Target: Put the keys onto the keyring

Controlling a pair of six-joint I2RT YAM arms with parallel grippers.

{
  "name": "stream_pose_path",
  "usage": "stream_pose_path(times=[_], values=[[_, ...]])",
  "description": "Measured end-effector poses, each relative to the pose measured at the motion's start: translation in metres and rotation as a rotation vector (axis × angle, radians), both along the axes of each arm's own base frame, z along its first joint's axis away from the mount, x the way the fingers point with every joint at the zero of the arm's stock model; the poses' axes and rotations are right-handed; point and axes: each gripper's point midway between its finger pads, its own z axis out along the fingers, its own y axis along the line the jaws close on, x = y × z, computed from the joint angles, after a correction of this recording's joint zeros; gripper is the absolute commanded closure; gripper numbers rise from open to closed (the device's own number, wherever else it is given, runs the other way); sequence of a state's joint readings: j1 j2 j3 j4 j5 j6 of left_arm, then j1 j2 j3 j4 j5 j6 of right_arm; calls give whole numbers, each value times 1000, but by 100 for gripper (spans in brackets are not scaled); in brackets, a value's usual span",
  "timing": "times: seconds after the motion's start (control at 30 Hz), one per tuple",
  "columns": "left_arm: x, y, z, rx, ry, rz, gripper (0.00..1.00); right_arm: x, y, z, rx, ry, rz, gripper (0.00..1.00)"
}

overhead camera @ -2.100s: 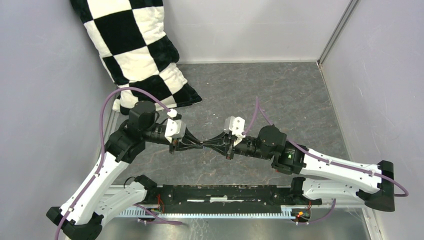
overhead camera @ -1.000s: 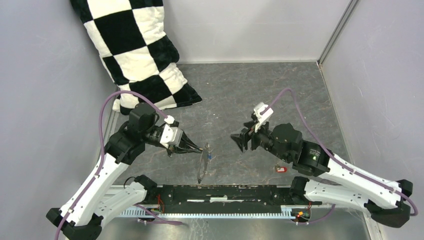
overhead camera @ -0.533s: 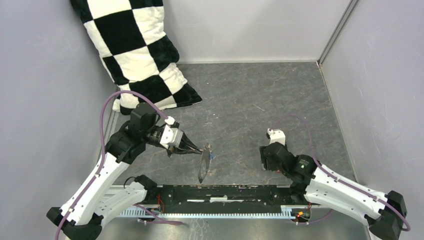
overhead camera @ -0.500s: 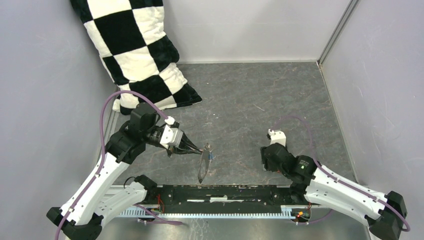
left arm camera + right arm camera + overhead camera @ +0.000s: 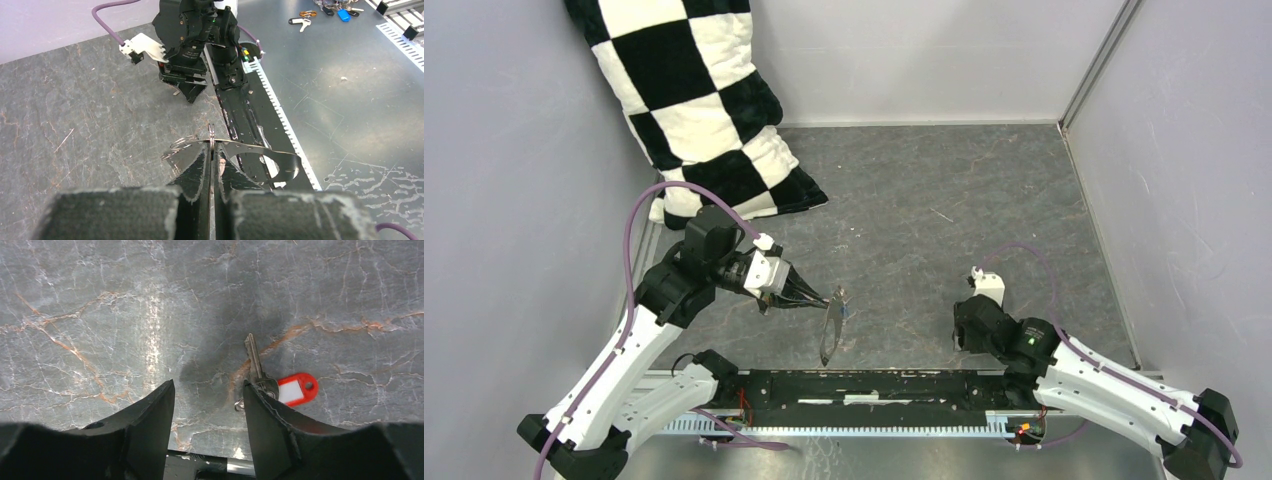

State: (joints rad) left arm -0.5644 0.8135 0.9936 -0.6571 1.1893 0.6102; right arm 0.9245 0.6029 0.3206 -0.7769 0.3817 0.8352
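Right wrist view is showing the right pincer (image 5: 209, 390) spread above the grey marbled tabletop (image 5: 100, 300), the small red-headed metal key (image 5: 270, 385) lying seemingly just outside one finger. Closing here is risking a miss or shove. The left pincer (image 5: 210, 156) is pinching the thin grey band keyring (image 5: 287, 159) aloft.

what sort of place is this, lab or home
Probably a robotics lab test cell: plain grey panel walls box in a marble-look tabletop, with robot arms bolted to a black rail at its edge.

One keyring (image 5: 280, 153), one red key (image 5: 270, 385), perhaps one blue key (image 5: 847, 313), one pillow (image 5: 694, 100)
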Motion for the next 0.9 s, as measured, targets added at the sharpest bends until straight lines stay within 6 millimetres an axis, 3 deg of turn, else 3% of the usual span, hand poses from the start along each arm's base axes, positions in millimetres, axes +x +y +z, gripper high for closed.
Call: stream_pose_path(times=[0.37, 0.9], values=[[0, 0, 0, -1, -2, 0, 98, 0, -5, 15, -12, -3, -23, 44], [-3, 2, 3, -9, -15, 0, 98, -13, -20, -6, -91, 74, -40, 55]])
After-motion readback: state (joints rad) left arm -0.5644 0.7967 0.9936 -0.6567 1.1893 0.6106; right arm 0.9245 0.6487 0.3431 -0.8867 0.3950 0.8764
